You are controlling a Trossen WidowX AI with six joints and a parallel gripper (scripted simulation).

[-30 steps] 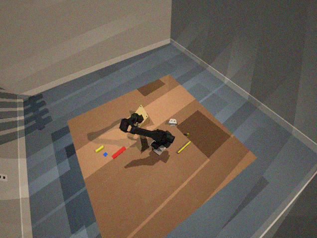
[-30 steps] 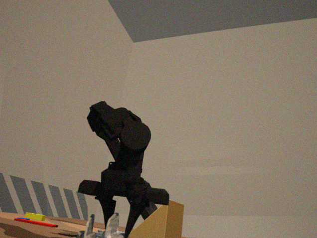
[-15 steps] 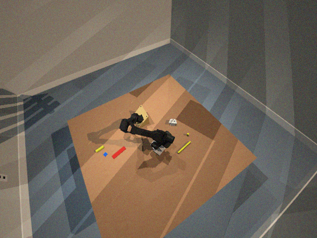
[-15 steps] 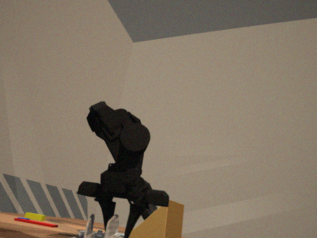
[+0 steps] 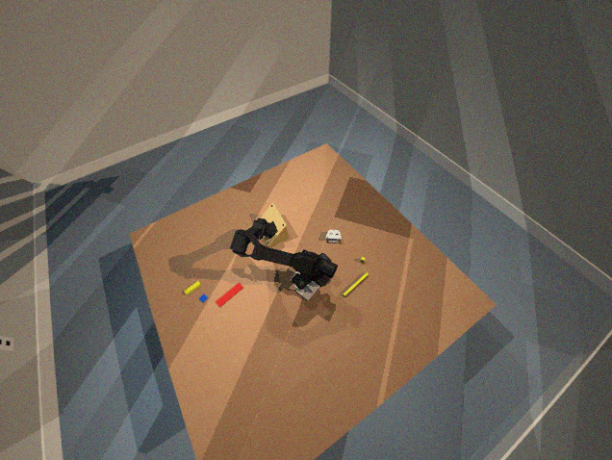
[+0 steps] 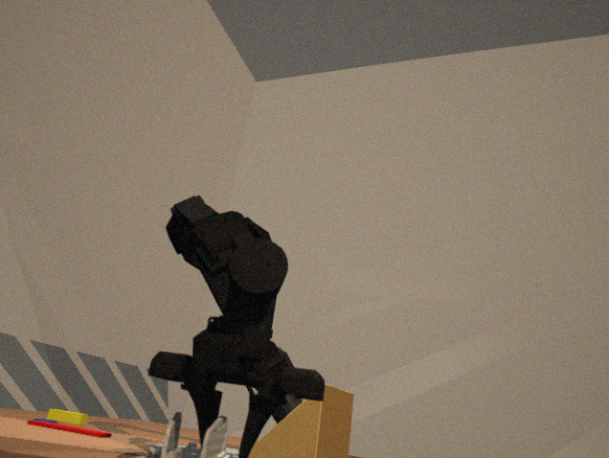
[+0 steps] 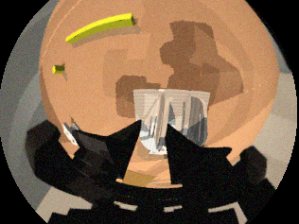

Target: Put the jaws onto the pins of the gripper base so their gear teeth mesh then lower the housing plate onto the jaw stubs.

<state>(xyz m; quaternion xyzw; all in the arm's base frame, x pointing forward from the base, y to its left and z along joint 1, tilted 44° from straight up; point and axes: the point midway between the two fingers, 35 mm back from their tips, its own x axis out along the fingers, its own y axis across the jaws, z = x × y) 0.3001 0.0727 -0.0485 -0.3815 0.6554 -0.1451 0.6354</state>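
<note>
The gripper base point(image 5: 308, 293) point(image 7: 138, 98) is a pale grey plate on the table under my hand. Two pale jaws stand upright on it: one jaw point(image 6: 171, 437) at the left in the exterior view, the other jaw point(image 6: 214, 437) to its right. My gripper point(image 7: 153, 123) points down over the base, its black fingers partly closed on a jaw; the grip itself is partly hidden. Whether the gear teeth mesh cannot be seen. The white housing plate point(image 5: 333, 235) point(image 7: 70, 134) lies apart on the table, partly behind a finger in the wrist view.
A tan wedge-shaped block point(image 5: 274, 220) point(image 6: 334, 423) stands near the arm's base. A long yellow bar point(image 5: 355, 285) point(image 7: 100, 26) and a small yellow piece point(image 5: 362, 259) point(image 7: 58, 69) lie right of the hand in the top view. A red bar point(image 5: 229, 294), blue piece point(image 5: 203, 298) and yellow block point(image 5: 191, 288) lie left.
</note>
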